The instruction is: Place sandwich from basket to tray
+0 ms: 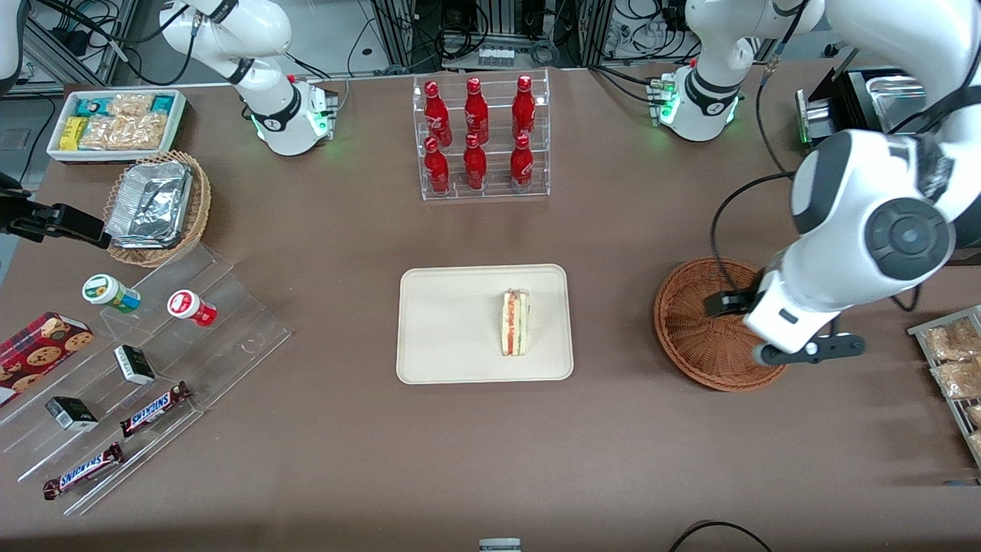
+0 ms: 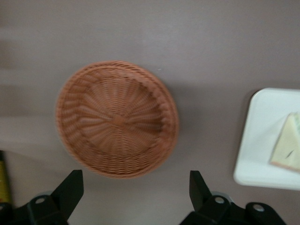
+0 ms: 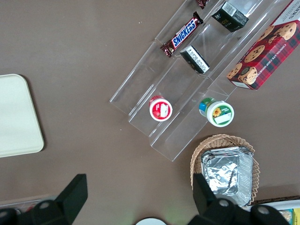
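The sandwich (image 1: 516, 322) stands on its edge on the cream tray (image 1: 444, 330), with its red, orange and green filling facing up. It also shows in the left wrist view (image 2: 288, 150), on the tray (image 2: 260, 140). The reddish-brown basket (image 1: 701, 330) sits beside the tray toward the working arm's end and has nothing in it (image 2: 117, 119). My left gripper (image 1: 766, 330) hangs above the basket's rim, open and empty (image 2: 134, 174). The arm hides part of the basket in the front view.
A clear rack of red bottles (image 1: 479, 138) stands farther from the front camera than the tray. A tan basket of foil containers (image 1: 157, 203), a white snack bin (image 1: 115, 123) and an acrylic stand with candy bars (image 1: 130, 368) lie toward the parked arm's end. Snack packets (image 1: 954, 360) lie beside the basket.
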Available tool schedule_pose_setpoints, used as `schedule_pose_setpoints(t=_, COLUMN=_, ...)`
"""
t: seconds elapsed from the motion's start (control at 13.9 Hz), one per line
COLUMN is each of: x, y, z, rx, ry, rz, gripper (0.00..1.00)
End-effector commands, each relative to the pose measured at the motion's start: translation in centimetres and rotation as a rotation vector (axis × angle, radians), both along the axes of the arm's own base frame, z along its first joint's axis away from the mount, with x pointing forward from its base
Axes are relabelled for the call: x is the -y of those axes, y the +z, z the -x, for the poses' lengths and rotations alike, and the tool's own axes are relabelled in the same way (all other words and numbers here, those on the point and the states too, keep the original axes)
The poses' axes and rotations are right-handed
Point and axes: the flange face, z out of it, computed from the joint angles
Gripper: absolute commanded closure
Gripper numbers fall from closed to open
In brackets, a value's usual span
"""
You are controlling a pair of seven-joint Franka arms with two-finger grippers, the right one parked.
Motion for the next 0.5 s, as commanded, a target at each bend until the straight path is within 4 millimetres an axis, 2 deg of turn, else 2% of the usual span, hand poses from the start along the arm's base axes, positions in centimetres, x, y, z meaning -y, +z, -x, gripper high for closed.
schedule_pose_setpoints(t=0.0, x=-2.4, y=3.4, z=2.2, rx=-0.007, ry=-0.108, rz=-0.016, gripper=0.0)
schedule_pose_setpoints(t=0.07, x=-3.8, y=4.7, z=2.9, rx=-0.012, ry=-0.116, rz=-0.002, gripper=0.0)
schedule_pose_setpoints(t=0.43, x=-7.5, y=10.8, z=6.6, rx=-0.01, ry=-0.102, rz=0.011, gripper=0.0)
